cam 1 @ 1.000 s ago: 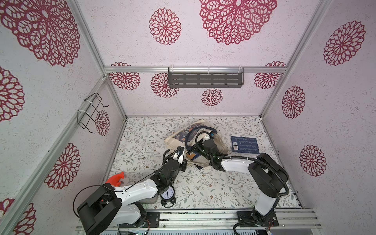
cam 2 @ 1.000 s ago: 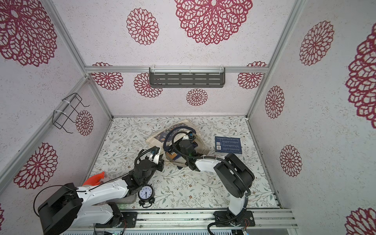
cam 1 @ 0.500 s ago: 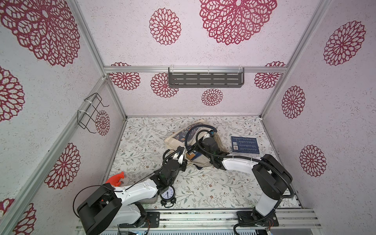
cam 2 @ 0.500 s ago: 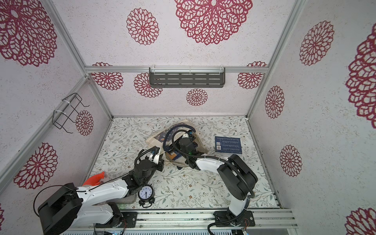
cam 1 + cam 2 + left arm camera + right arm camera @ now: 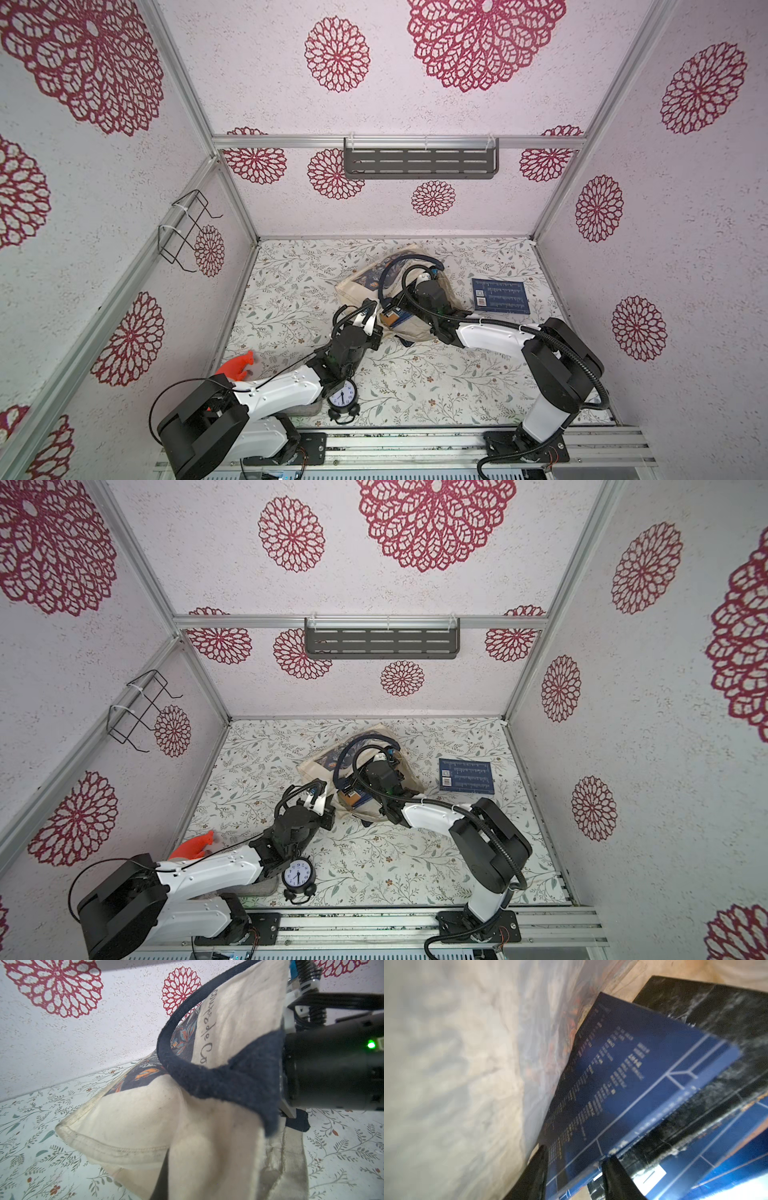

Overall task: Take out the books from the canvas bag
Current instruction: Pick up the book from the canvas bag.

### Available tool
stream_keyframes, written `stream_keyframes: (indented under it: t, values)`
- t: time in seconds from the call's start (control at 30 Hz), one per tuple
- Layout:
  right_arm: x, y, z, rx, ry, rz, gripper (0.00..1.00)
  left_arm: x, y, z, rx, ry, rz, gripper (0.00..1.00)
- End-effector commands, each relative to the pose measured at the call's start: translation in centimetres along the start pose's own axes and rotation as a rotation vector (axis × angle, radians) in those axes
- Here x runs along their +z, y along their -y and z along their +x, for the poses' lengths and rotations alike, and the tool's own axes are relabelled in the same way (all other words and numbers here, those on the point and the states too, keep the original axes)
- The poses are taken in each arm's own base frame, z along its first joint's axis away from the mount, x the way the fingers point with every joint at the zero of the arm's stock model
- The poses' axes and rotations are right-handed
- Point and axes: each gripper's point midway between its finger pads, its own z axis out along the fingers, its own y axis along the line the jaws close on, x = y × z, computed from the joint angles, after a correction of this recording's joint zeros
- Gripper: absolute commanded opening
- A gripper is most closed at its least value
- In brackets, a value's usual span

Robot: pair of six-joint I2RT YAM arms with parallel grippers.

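The cream canvas bag (image 5: 359,284) (image 5: 318,766) lies slumped mid-table with its navy strap (image 5: 207,1076) arched up. My left gripper (image 5: 371,323) (image 5: 323,803) is shut on the bag's canvas rim (image 5: 145,1126), and the cloth hides its jaws. My right gripper (image 5: 575,1169) is inside the bag with its fingers (image 5: 537,1172) apart around the corner of a navy book (image 5: 633,1084). A black book (image 5: 716,1022) lies beneath that one. Book ends (image 5: 397,322) show at the bag's mouth. Another navy book (image 5: 500,296) (image 5: 467,776) lies flat on the table, right of the bag.
A black alarm clock (image 5: 341,398) stands near the front edge beside my left arm. An orange object (image 5: 239,365) sits at the front left. A grey shelf (image 5: 419,164) hangs on the back wall and a wire rack (image 5: 183,230) on the left wall.
My right arm has risen slightly and its jaws have spread a little. The left arm and the bag's rim have stayed put.
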Motion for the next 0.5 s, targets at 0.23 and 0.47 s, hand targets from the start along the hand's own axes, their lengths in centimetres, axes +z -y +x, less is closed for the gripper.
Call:
stream_keyframes:
  t: [0.23, 0.47]
  values:
    - [-2.2, -6.6, -7.3, 0.011, 0.238, -0.2, 0.41, -0.7, 1.5, -4.4, -0.061, 0.137, 0.066, 0.0]
    - [-1.2, -9.6, -7.6, -0.001, 0.261, -0.36, 0.37, -0.7, 1.5, -4.4, -0.059, 0.138, 0.066, 0.0]
